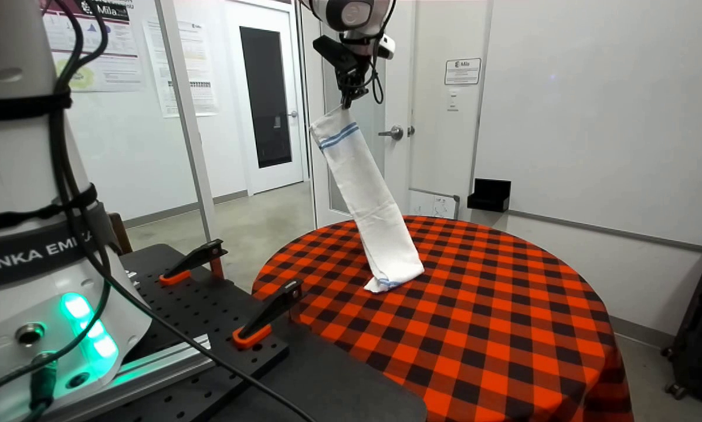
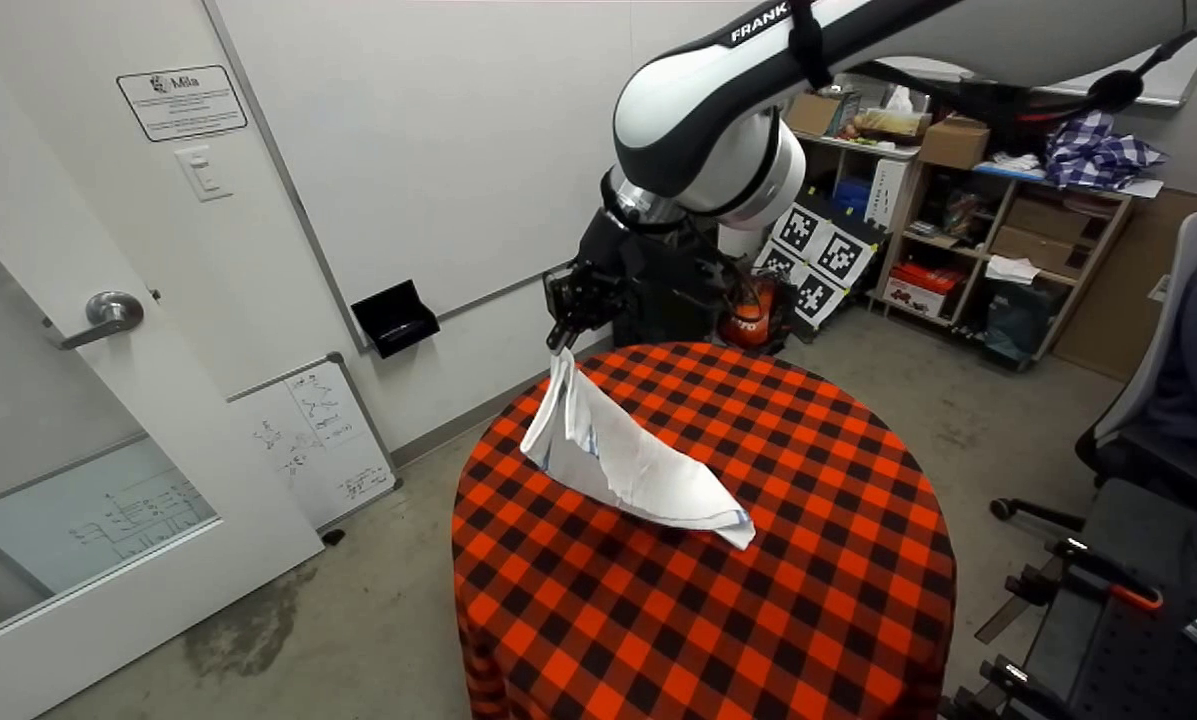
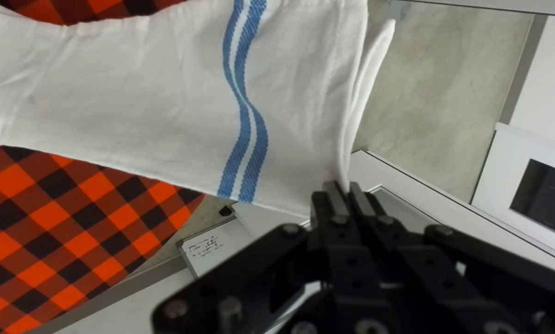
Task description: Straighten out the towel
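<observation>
A white towel with blue double stripes shows in both exterior views and in the wrist view. My gripper is shut on its upper end and holds that end above the round table. The gripper also shows in an exterior view and in the wrist view, where the towel's edge is pinched between the fingertips. The towel is folded in layers and slants down from the gripper. Its lower end rests on the tablecloth with a corner turned. The pinched bit is hidden between the fingers.
A round table with a red and black checked cloth stands under the towel. Clamps sit on the dark robot bench beside it. A door and a whiteboard are behind the table. A chair stands nearby.
</observation>
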You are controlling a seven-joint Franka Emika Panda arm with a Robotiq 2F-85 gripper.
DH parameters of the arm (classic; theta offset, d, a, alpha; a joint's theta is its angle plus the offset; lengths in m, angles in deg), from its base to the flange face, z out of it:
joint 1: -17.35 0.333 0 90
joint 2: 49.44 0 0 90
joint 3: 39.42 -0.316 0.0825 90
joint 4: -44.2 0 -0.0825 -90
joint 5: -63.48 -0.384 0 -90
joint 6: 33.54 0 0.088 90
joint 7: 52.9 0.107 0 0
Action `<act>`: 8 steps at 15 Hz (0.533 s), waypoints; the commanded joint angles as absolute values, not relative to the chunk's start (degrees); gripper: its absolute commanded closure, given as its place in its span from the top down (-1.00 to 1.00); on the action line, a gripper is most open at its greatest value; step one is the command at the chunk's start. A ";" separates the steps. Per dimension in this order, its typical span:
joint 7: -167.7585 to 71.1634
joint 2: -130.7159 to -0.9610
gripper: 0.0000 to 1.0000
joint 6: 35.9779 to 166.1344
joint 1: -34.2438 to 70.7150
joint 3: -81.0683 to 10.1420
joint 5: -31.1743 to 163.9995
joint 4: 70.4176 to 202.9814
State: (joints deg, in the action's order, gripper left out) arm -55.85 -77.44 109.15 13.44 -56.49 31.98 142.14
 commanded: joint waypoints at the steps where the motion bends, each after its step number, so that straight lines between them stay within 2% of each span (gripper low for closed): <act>1: -60.22 -74.30 -0.98 105.28 12.85 -57.14 26.84 143.43; 8: -62.85 -69.84 -0.98 98.76 15.13 -55.48 22.38 142.50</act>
State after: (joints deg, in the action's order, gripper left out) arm -61.14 -72.27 101.83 13.81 -56.63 24.67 142.26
